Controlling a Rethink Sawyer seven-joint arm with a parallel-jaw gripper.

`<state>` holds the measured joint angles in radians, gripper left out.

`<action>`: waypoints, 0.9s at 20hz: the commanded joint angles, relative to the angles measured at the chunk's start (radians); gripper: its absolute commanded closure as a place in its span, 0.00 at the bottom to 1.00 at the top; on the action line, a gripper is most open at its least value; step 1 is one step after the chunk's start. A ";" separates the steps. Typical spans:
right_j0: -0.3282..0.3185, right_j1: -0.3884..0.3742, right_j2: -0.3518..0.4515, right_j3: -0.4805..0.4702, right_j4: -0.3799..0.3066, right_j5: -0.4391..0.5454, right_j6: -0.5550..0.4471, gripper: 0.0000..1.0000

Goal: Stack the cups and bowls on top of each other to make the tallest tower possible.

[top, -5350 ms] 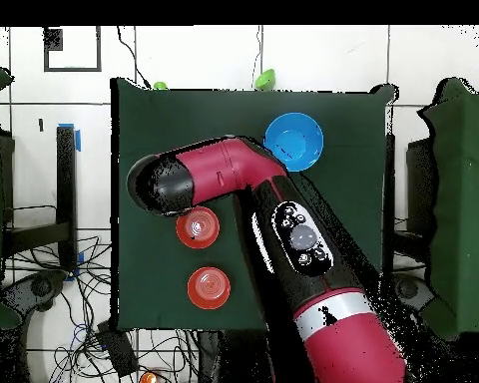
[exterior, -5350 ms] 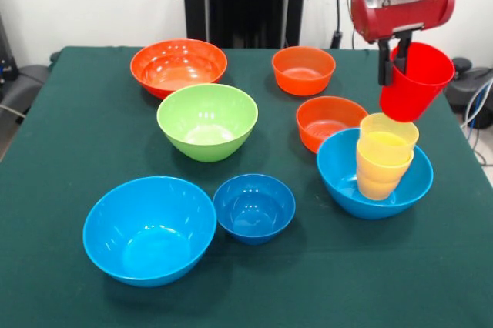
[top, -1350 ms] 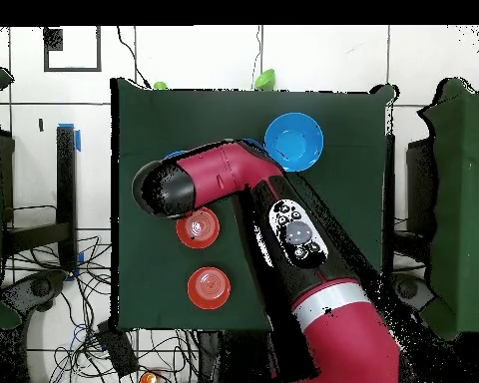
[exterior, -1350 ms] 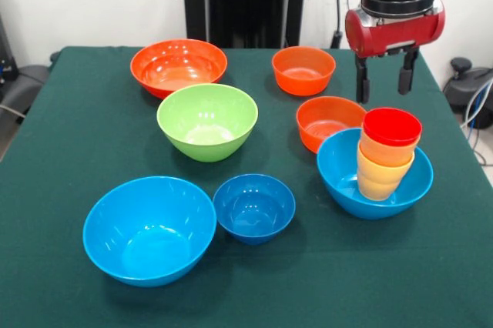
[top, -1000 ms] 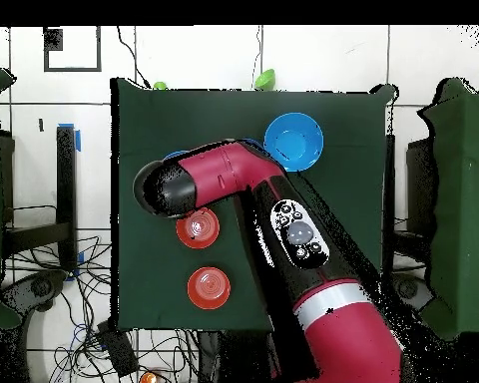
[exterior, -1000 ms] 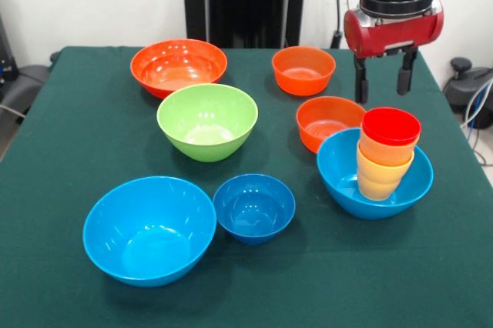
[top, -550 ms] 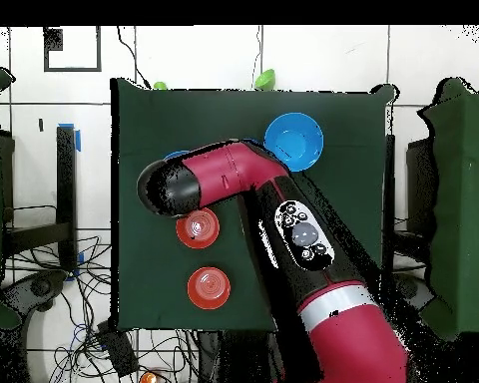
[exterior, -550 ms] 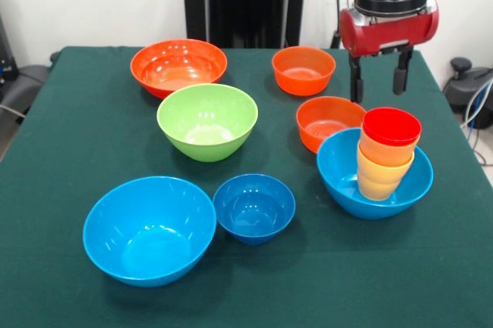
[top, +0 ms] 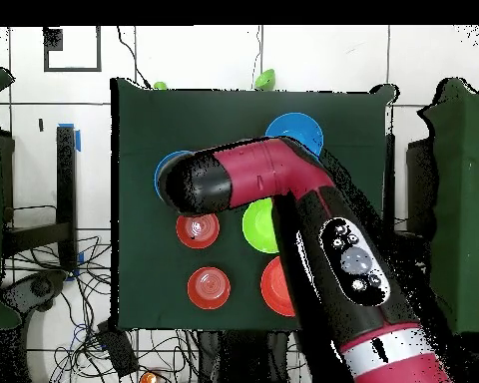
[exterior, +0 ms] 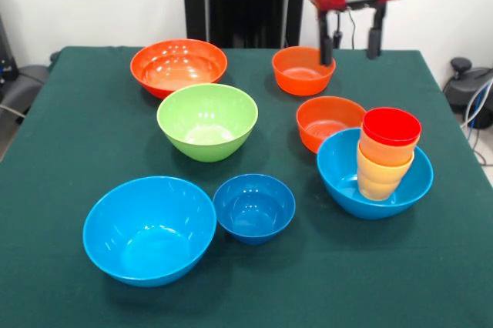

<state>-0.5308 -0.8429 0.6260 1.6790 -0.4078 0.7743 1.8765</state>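
The tower stands at the right in the front view: a large light-blue bowl (exterior: 337, 180) holds nested yellow-orange cups (exterior: 380, 176) with a red cup (exterior: 391, 127) on top. My gripper (exterior: 350, 57) hangs open and empty high above the table, behind and left of the tower. A second small orange bowl (exterior: 328, 120) touches the tower's base. Loose bowls: green (exterior: 207, 121), large orange (exterior: 179, 65), small dark blue (exterior: 254, 207), large light blue (exterior: 149, 229). Overhead, the arm (top: 283, 190) hides the gripper and most of the tower.
In the overhead view I see the green bowl (top: 255, 225), two small orange bowls (top: 198, 229) (top: 209, 287) and the large orange bowl (top: 275, 287) beside the arm. The green tablecloth (exterior: 92, 135) runs to the table edges on all sides.
The red cup, earlier held, now sits on the cup stack. My open gripper has risen and swung left and back, away from the tower. The bowls have not moved.
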 commanded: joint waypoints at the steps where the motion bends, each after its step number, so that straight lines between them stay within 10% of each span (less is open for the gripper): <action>1: -0.049 0.017 0.040 0.033 -0.046 0.129 -0.265 0.00; 18: -0.130 0.220 0.099 -0.118 -0.216 0.027 -0.342 0.00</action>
<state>-0.6887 -0.7484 0.6557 1.6279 -0.5346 0.7973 1.8616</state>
